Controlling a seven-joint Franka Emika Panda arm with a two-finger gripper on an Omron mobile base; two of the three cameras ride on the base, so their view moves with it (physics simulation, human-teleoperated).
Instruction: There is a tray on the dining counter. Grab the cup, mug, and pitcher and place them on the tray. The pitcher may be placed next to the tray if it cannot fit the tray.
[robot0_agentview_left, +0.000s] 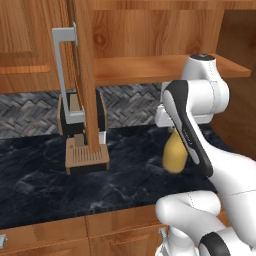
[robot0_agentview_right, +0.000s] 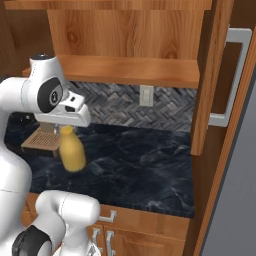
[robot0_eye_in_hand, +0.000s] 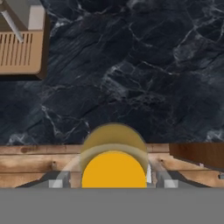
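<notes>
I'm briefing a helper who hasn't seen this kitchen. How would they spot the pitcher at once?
Find the black marble counter backed by grey herringbone tiles, under the wooden shelf. Above its near half hangs the robot's gripper, and the pitcher sits between its fingers. It is mustard-yellow and bottle-shaped, unlike the boxy brown wooden coffee machine further left.

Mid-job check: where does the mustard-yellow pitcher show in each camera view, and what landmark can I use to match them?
Left base view: the pitcher is right of centre, partly behind the arm, above the black marble counter.
Right base view: the pitcher hangs left of centre under the white hand.
Hand view: the pitcher sits bottom centre, seen from above.
Shared landmark: the slatted wooden stand on the counter.
</notes>
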